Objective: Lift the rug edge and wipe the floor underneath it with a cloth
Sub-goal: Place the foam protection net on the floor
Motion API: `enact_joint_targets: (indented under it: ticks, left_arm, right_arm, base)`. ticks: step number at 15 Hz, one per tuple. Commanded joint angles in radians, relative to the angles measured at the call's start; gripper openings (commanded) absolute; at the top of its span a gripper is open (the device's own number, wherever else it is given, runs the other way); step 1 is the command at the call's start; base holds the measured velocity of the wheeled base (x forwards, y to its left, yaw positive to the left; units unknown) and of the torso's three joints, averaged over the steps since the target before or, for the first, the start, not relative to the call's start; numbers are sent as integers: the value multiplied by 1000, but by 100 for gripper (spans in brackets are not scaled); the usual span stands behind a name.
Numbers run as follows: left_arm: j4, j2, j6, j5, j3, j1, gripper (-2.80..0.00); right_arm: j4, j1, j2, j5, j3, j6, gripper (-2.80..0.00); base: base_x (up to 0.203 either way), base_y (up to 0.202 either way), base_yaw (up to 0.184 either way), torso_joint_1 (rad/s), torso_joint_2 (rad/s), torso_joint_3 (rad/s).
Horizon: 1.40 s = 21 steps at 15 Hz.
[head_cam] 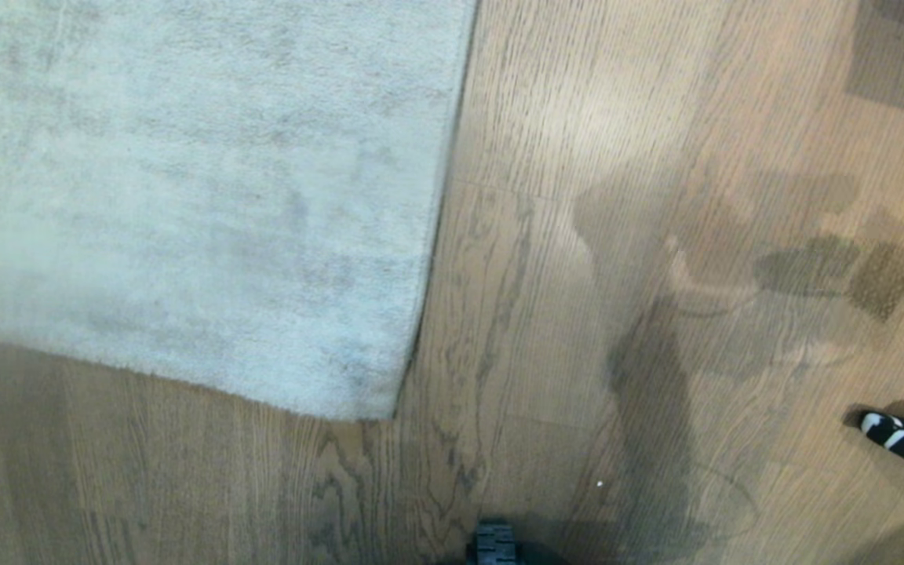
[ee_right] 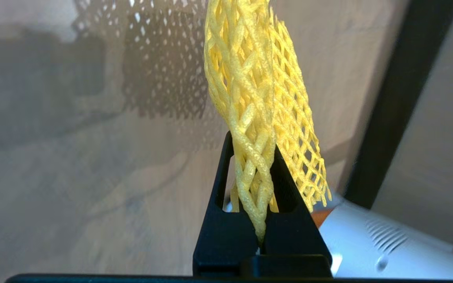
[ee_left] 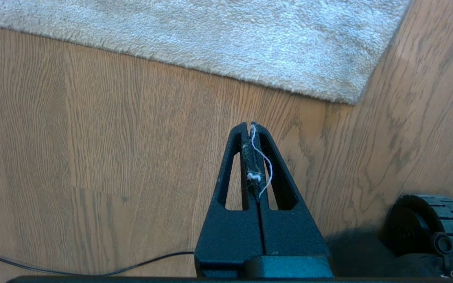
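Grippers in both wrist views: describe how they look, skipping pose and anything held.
The left gripper is matte black, with two tapered fingers, each cut by a long slot; pale lint and a white thread cling to them. The right gripper has the same black slotted wedge build. No cables or markings show on either.

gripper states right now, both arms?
Left gripper: closed, holding nothing, only lint on its fingers, over the floor.
Right gripper: closed on the yellow mesh cloth.
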Motion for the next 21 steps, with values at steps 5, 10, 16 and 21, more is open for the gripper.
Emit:
enact_joint_targets:
  ticks: [5,10,16,21]
  left_arm:
    - [0,0,0,1,0,0,-280]
    - [0,0,0,1,0,0,-280]
    - [0,0,0,1,0,0,-280]
    - [0,0,0,1,0,0,-280]
  right_arm:
    - [-113,-107,211,-3,-72,-38,-280]
    - [-149,-189,298,4,-157,-63,-280]
    - [-151,-223,320,4,-169,-65,-280]
    - [-155,-227,389,20,-172,-60,-280]
  base:
    - [0,0,0,0,0,0]
    - [0,0,0,0,0,0]
    - [0,0,0,0,0,0]
    - [0,0,0,0,0,0]
